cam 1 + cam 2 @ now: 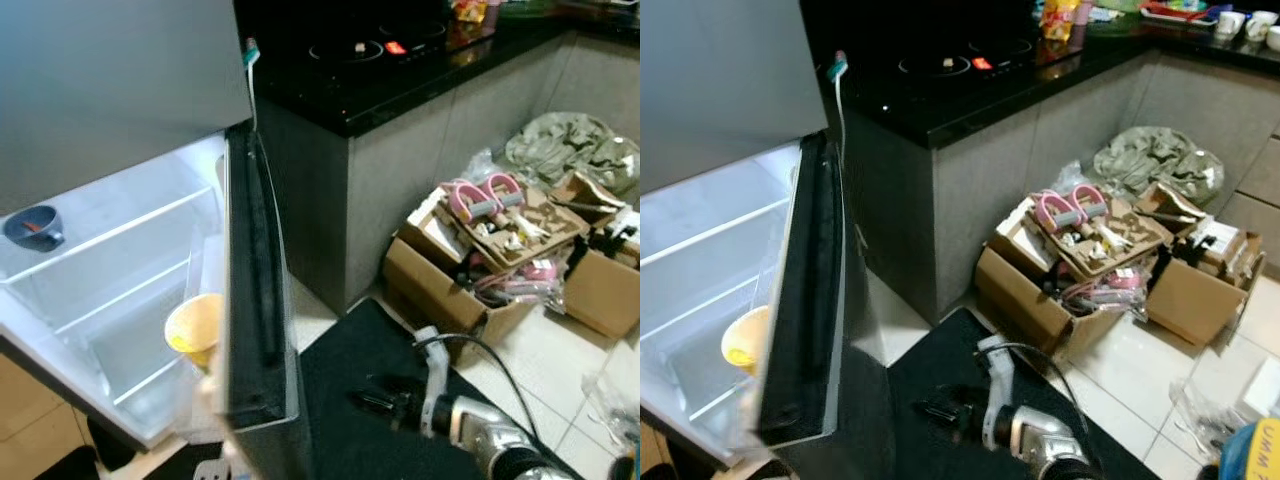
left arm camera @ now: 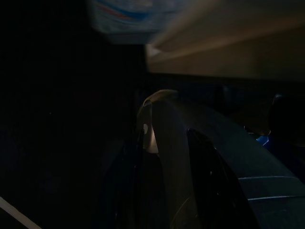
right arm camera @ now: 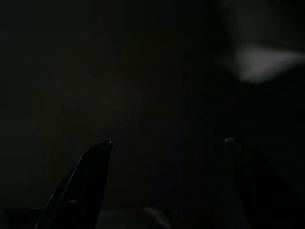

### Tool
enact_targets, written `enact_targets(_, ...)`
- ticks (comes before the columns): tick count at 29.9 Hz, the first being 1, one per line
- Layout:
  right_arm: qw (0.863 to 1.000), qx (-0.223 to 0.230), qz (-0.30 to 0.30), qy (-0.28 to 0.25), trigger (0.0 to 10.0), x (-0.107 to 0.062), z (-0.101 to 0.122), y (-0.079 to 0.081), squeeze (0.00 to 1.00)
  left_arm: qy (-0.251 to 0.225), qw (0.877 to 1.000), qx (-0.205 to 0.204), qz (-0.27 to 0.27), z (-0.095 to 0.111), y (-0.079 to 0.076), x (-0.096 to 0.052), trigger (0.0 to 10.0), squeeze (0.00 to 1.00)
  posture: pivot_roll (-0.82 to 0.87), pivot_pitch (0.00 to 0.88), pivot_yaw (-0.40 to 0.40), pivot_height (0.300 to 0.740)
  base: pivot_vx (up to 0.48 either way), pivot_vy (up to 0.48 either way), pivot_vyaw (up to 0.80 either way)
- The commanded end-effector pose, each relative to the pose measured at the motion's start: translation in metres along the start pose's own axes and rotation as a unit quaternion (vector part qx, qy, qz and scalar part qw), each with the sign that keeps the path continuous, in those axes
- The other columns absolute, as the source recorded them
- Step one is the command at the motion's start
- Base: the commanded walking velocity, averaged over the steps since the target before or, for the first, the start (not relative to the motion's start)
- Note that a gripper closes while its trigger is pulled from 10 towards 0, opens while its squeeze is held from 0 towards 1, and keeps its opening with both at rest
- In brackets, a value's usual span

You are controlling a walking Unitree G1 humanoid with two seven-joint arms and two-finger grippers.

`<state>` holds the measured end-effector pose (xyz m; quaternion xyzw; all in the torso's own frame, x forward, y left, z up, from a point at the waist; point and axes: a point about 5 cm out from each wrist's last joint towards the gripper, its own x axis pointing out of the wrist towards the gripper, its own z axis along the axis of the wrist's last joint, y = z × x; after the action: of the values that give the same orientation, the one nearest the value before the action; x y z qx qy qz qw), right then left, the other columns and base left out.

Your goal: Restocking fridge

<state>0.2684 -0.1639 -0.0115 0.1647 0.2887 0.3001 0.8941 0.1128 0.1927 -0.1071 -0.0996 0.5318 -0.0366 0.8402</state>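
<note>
The fridge [image 1: 120, 250] is standing open at the left, its lit white interior showing clear glass shelves [image 1: 110, 235]. A dark blue bowl [image 1: 32, 227] is sitting on the upper shelf near the fridge's left edge, and a yellow cup [image 1: 195, 330] is resting low at the right edge of the interior, just beside the door. The fridge door [image 1: 258, 300] is swinging out edge-on toward the camera, showing its black gasket side, with the grey upper door [image 1: 120, 80] closed above it.

The right gripper [image 1: 375, 400] is hovering low over a black floor mat [image 1: 340, 400], near the door's bottom corner and apart from it; in the right wrist view its two black fingers [image 3: 81, 186] are standing spread wide with nothing between them. A black cable [image 1: 490, 355] is looping over the silver right arm [image 1: 480, 430].

The left wrist view is very dark; a dark curved shape and a pale piece beside it are showing, and whether the left gripper is spread or pressed together cannot be told.

To the right of the fridge a black worktop [image 1: 400, 70] with a cooktop [image 1: 370, 45] is running along grey cabinet fronts [image 1: 440, 160]. On the tiled floor [image 1: 540, 350] at the worktop's corner, open cardboard boxes [image 1: 470, 270] are holding clutter, including pink handles [image 1: 478, 195], and a crumpled greenish cloth [image 1: 575, 150] is lying behind them.
</note>
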Motion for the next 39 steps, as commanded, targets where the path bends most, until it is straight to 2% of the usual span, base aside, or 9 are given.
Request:
enact_targets(1,0.999,0.013,-0.051,0.012,10.0,-0.009,-0.014,-0.009,0.0,0.028,1.0,0.004,-0.002,-0.014,-0.001,-0.002,10.0,0.0,-0.04,0.02,-0.014,0.74,0.0,0.0,0.0)
enact_targets(3,0.994,0.024,-0.102,0.029,10.0,-0.021,-0.026,-0.02,0.0,0.029,1.0,0.004,-0.002,-0.015,-0.002,-0.001,10.0,0.0,-0.04,0.02,-0.014,0.74,0.0,0.0,0.0)
enact_targets(6,0.99,0.034,-0.134,0.044,10.0,-0.032,-0.036,-0.027,0.0,0.029,1.0,0.004,-0.002,-0.015,-0.002,-0.001,10.0,0.0,-0.04,0.02,-0.014,0.74,0.0,0.0,0.53)
enact_targets(10,0.966,0.062,-0.23,0.098,10.0,-0.068,-0.076,-0.043,0.0,0.032,0.999,0.006,-0.007,-0.016,-0.005,-0.001,10.0,0.0,-0.04,0.022,-0.013,0.74,0.0,0.0,0.76)
enact_targets(13,0.959,0.067,-0.253,0.112,10.0,-0.076,-0.085,-0.045,0.0,0.032,0.999,0.006,-0.007,-0.016,-0.006,-0.001,10.0,0.0,-0.04,0.022,-0.013,0.74,0.0,0.0,0.76)
enact_targets(15,0.943,0.08,-0.293,0.137,10.0,-0.091,-0.103,-0.047,0.0,0.033,0.999,0.007,-0.008,-0.016,-0.005,-0.001,10.0,0.0,-0.04,0.02,-0.01,0.74,0.0,0.0,0.76)
enact_targets(20,0.929,0.102,-0.317,0.161,10.0,-0.106,-0.122,-0.046,0.0,0.032,0.999,0.009,-0.008,-0.016,-0.005,-0.001,10.0,0.0,-0.04,0.022,-0.007,0.74,0.0,0.0,0.76)
enact_targets(26,0.924,0.108,-0.323,0.175,10.0,-0.111,-0.133,-0.042,0.0,0.035,0.999,0.013,-0.01,-0.016,-0.005,-0.001,10.0,0.0,-0.05,0.026,-0.002,0.74,0.0,0.0,0.76)
enact_targets(39,0.924,0.111,-0.328,0.163,10.0,-0.107,-0.129,-0.043,0.0,0.039,0.999,0.02,-0.013,-0.018,-0.006,-0.001,10.0,0.0,-0.04,0.0,-0.009,0.74,0.0,0.0,0.75)
